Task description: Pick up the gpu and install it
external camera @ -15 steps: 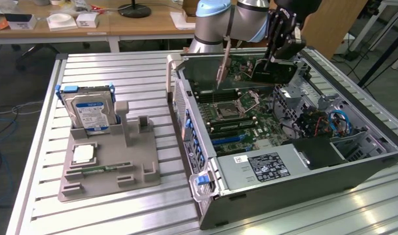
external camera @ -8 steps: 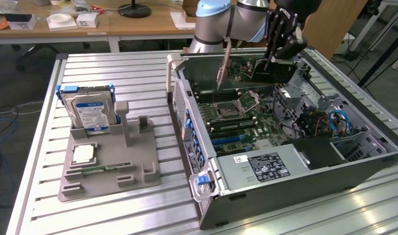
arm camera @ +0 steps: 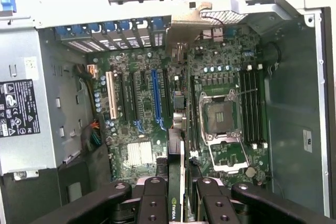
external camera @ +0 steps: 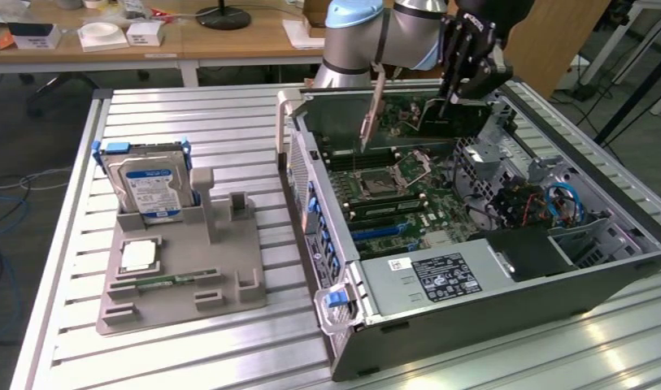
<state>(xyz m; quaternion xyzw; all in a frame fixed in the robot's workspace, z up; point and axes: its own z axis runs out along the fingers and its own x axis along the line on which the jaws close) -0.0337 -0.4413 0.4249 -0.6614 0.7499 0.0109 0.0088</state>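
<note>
- Gripper [external camera: 460, 91] [arm camera: 181, 199] is clamping narrow on the gpu [external camera: 444, 122] [arm camera: 177, 171]; in the wrist view the black fingers [arm camera: 154, 195] are pressing the card from both faces.
- The gpu is hanging upright on its edge, long side level, over the far end of the open computer case [external camera: 504, 317].
- In the exterior view its metal bracket strip [external camera: 371, 114] is pointing down at the end toward that view's left.
- The card's lower edge is still well above the motherboard [external camera: 401, 191] [arm camera: 142, 129]; it is not touching a slot.
- In the wrist view the card is showing edge-on, running between the blue slot [arm camera: 156, 95] and the CPU socket [external camera: 379, 183] [arm camera: 220, 116]; a white slot [arm camera: 111, 95] is lying beyond the blue one.
- Power supply [external camera: 439, 276] [arm camera: 18, 108], with a black label, is filling the near end of the case.
- Outside the case, toward the exterior view's left, a hard drive [external camera: 151, 187] with blue rails is standing upright in a grey fixture [external camera: 189, 276].
- A memory stick [external camera: 167, 282] is lying flat on the same fixture.
- Case and fixture are both resting on a slatted metal table [external camera: 200, 114].
</note>
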